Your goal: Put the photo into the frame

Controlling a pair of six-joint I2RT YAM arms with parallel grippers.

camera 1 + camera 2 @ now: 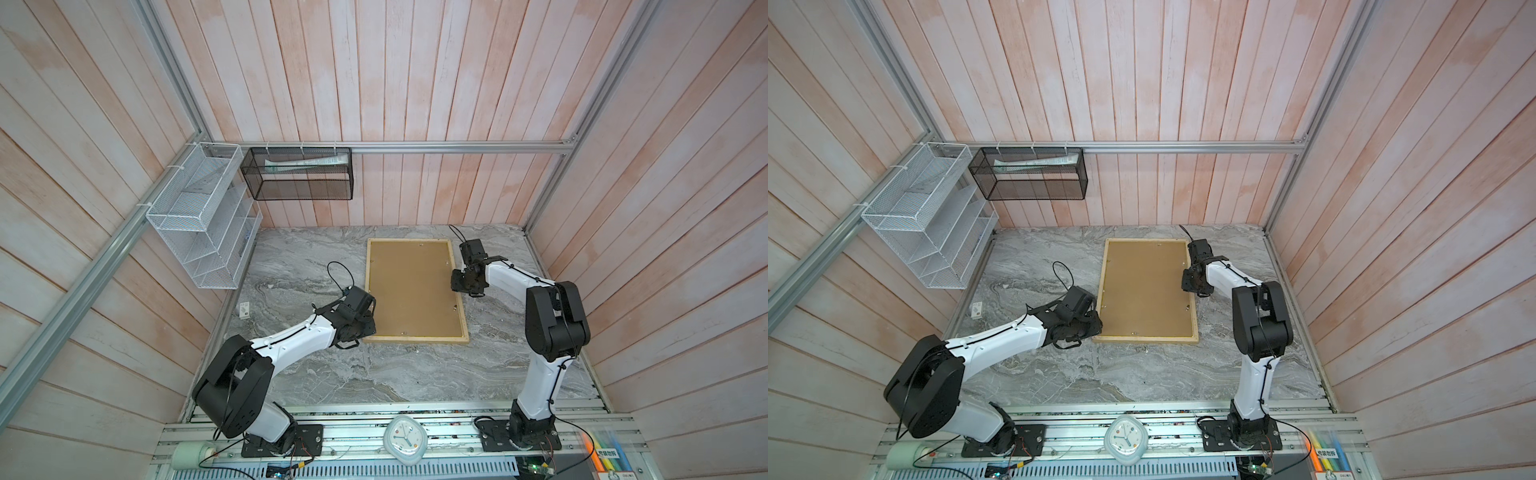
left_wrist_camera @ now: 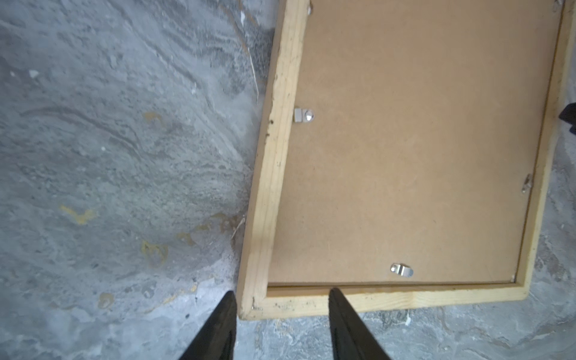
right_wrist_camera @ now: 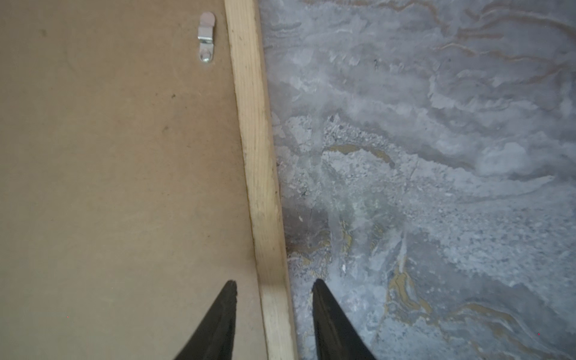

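Closest to you, on the near side of the frame point(image 1: 415, 339), there's a white clock point(image 1: 405, 439) on the rail between the two arm bases. Then your left gripper point(image 2: 283, 291) sits at the frame's near-left corner. Its jaws are about half apart and gripping nothing: one finger point(image 2: 218, 330) is over the table point(image 1: 374, 382) just outside the corner, and the other point(image 2: 349, 324) is across the near slat.

The frame lies flat and face down, with a brown backing board point(image 1: 411, 286) filling it and little metal clips point(image 2: 401, 270) around the inside edge. You can't see the photo in any view.

Further along the frame's right slat is your right gripper point(image 3: 274, 281). Its jaws are parted and straddle the slat without pinching it, one finger point(image 3: 215, 324) over the backing board and the other point(image 3: 336, 324) over the table.

Past the frame's far-left corner, a white wire rack point(image 1: 199, 216) and a black mesh basket point(image 1: 299, 174) hang on the walls.
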